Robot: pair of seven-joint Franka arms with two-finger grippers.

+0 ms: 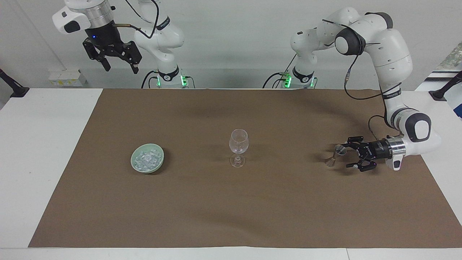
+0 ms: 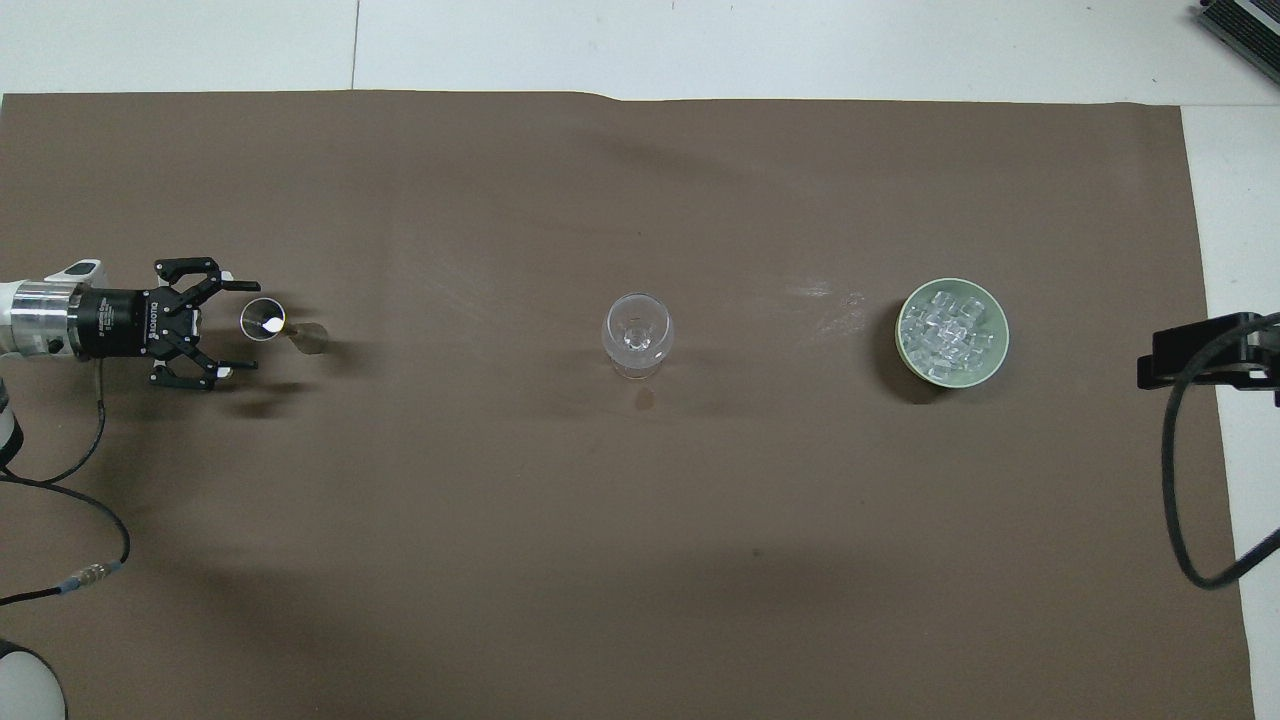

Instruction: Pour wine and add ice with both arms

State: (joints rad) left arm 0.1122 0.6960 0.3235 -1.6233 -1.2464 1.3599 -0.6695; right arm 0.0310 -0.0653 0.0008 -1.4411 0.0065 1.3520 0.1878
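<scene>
Facing view first: the ice (image 1: 146, 159) sits heaped in a pale green bowl (image 1: 159, 163) on the brown mat (image 1: 231, 216), toward the right arm's end of the counter (image 1: 43, 144). Nothing is near it. From overhead, the ice (image 2: 950, 330) fills the bowl (image 2: 905, 350) almost to the rim.

In the middle of the mat stands an empty wine glass (image 1: 238, 145), upright on its stem, well apart from the bowl. Toward the left arm's end stands a small metal jigger (image 1: 335, 154), double-coned, upright on its lower cone; it is also well apart from the glass, and the three things lie in one line across the mat.

The left tool (image 1: 347, 156) lies level and low, just beside the jigger, its fingers spread wide with the jigger's upper cup at their tips. Overhead, the left tool (image 2: 232, 328) shows its two fingertips to either side of the cup's edge, not yet around the waist. I cannot see any touch. The right tool (image 1: 121, 64) hangs high near its own base, fingers apart, holding nothing; that arm waits.

My guess is the left arm is about to take the jigger. The jigger is narrow-footed and light, so a finger that arrives off centre could knock it over and spill whatever it holds. Closing on the flared cup instead of the waist could squeeze it out of the grip. The carry ends at a tall, thin-stemmed glass, which one nudge could topple.
</scene>
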